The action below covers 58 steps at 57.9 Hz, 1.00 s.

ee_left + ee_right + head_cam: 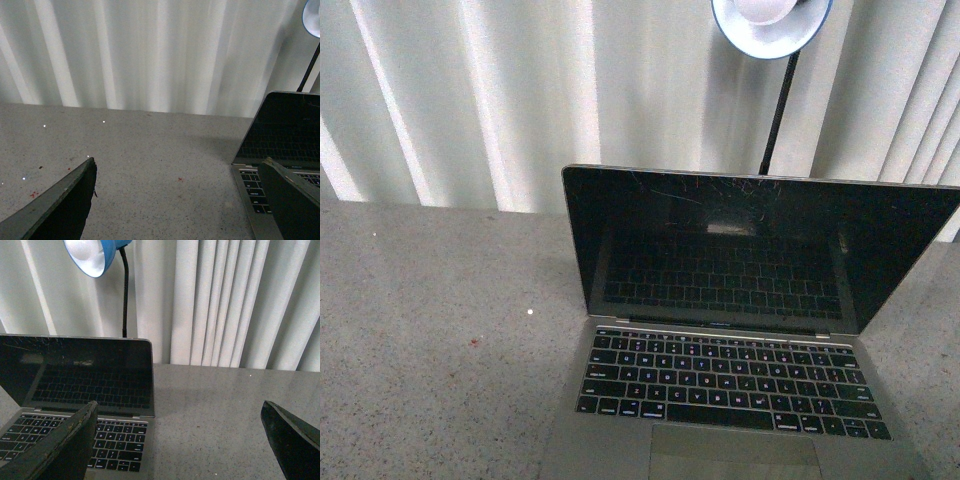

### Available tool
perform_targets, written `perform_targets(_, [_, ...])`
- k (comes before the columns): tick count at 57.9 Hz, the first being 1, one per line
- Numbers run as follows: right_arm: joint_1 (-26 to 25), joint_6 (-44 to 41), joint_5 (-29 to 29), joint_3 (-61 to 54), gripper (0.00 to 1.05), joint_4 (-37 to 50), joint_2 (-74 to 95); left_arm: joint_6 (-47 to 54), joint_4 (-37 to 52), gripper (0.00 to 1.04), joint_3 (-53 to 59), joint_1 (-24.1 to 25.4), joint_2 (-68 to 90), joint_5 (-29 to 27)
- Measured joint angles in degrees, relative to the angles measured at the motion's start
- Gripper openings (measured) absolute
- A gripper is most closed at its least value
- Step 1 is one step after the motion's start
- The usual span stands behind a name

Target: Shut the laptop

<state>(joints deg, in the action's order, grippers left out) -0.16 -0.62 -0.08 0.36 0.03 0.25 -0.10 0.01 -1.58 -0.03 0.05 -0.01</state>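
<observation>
On table, laptop [730, 330] (open) facing robot

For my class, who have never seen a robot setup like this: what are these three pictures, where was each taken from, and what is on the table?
The machine is a robot with two arms, each ending in a grasping tool. The front view looks out from its body; neither arm shows there. The other two come from cameras on its wrists. The dark wedges are fingers: the left tool and the right tool both stand open and hold nothing. On the speckled grey table stands an open laptop, its black screen scratched, off to the robot's right. Behind it a blue lamp rises on a black stalk before a pale curtain. The laptop is to be closed; nothing touches it yet.
</observation>
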Motion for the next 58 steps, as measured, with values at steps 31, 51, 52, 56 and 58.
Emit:
perform_targets(31, [1.66,1.11,11.50,1.31,0.97,-0.52,7.06,-4.76,-11.13,0.98,-3.91,-4.85,6.82,-16.11])
perform_targets(51, [-7.82,0.61,-1.60,2.08,0.97,19.56,24.72,-12.07,0.33,0.98,-6.99,-1.75,24.48,-18.80])
perform_targets(52, [-8.74,0.46,-2.62,2.29,0.97,21.49,26.82,-12.41,1.81,0.98,-7.02,-1.53,25.97,-18.03])
perform_targets(56, [-12.83,-1.16,-7.43,4.83,0.97,31.80,38.56,-13.25,10.16,0.98,-7.98,-1.05,34.05,-14.38])
perform_targets(58, [-14.78,-2.03,-9.33,7.41,0.97,37.38,45.68,-13.31,14.78,0.98,-9.33,-0.76,38.86,-12.33])
